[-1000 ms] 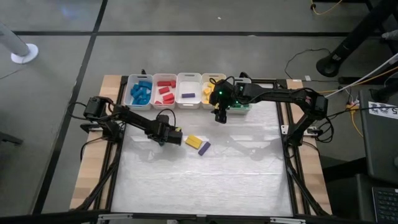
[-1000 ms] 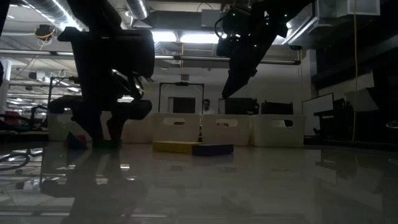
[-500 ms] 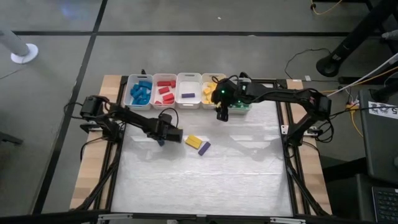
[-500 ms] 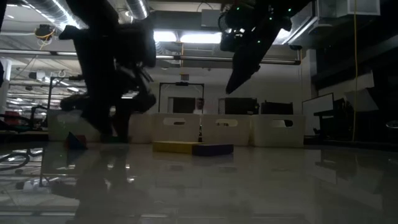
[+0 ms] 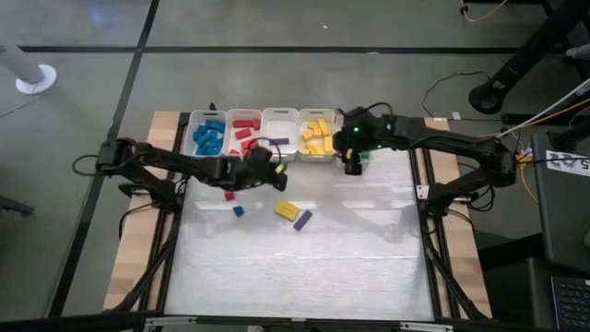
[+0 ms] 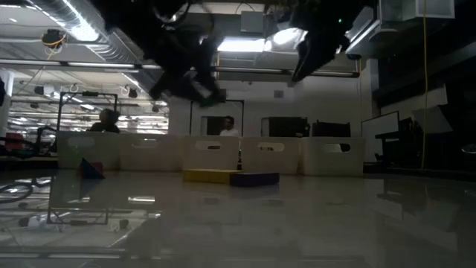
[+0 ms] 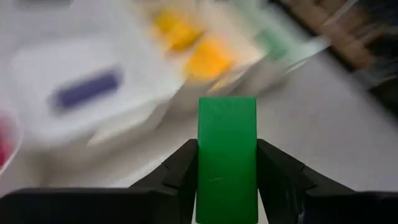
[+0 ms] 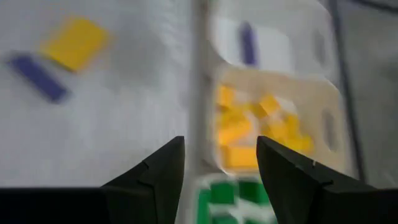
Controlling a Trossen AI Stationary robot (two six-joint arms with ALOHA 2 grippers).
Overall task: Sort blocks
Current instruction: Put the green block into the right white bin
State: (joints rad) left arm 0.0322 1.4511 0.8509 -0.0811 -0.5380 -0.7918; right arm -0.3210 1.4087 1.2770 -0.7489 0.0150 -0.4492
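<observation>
Smooth green bar (image 7: 226,158) in L claw (image 7: 226,171)

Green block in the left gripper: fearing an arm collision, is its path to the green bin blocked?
Yes: the open right gripper hovers at the white plastic bin of green blocks, where the left gripper must bring its green rectangular block.

We're in a robotics lab: fluorescent ceiling lights (image 6: 71,16) overhead; cables (image 5: 479,11) trail over grey floor; benches and people (image 6: 228,126) behind.

Green block (image 7: 226,158); yellow block (image 5: 287,209) beside purple block (image 5: 302,219).
</observation>
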